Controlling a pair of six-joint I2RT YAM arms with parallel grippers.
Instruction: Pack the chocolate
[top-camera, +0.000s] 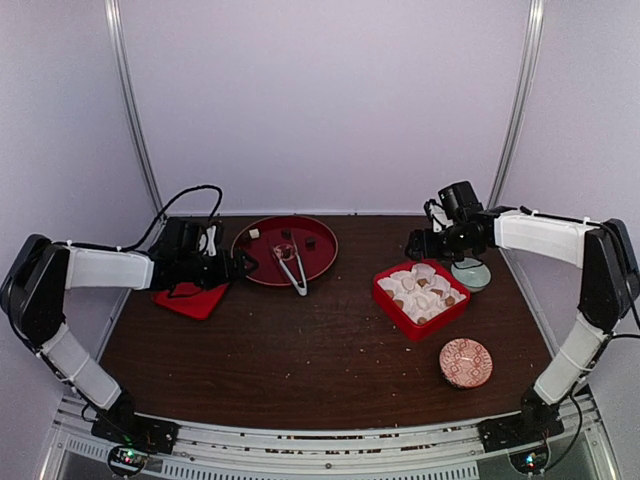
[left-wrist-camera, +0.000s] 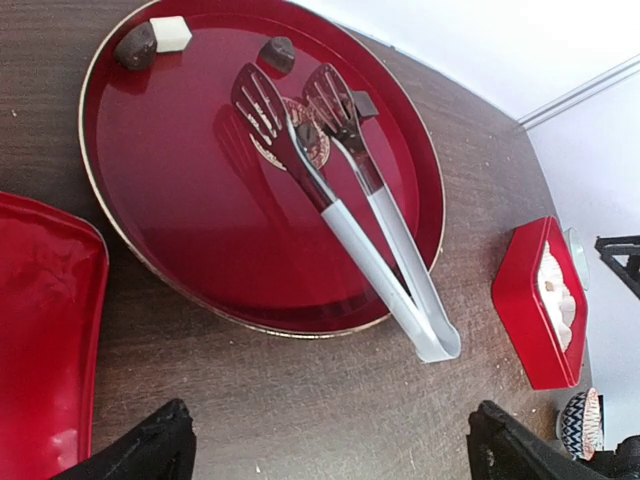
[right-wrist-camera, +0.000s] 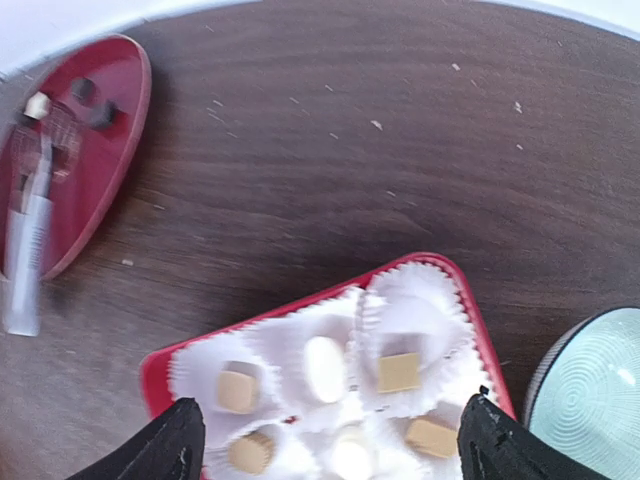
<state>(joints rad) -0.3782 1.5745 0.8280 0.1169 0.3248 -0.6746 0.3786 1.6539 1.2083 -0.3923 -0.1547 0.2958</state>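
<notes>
- The left gripper (left-wrist-camera: 330, 455) is spread wide and holds nothing. It hovers low at the plate's (left-wrist-camera: 200, 260) near edge and is aimed at the tongs (left-wrist-camera: 352, 242), probably lining up to take them.
- The tongs lie across the plate with their heads near its centre. Their joined end hangs over the rim at the lower right of the left wrist view, which leaves the handle free to grab without touching the plate.
- Loose chocolate (left-wrist-camera: 278, 52) sits on the plate. A dark piece and a white cube touch each other at the upper left, another dark piece lies near the top, and a dark cube rests against one tong head.
- More chocolate (right-wrist-camera: 398, 372), tan and cream, already sits in paper cups (right-wrist-camera: 410, 300) inside the box (right-wrist-camera: 150, 365) at centre right of the top view. The packing looks partly done.
- The right gripper (right-wrist-camera: 330, 445) is also spread and empty. It hangs just above the box's far side, perhaps ready to steady it.
- A red tray (left-wrist-camera: 40, 300) lies under the left arm, and a teal bowl (right-wrist-camera: 590, 390) stands just beside the box.
</notes>
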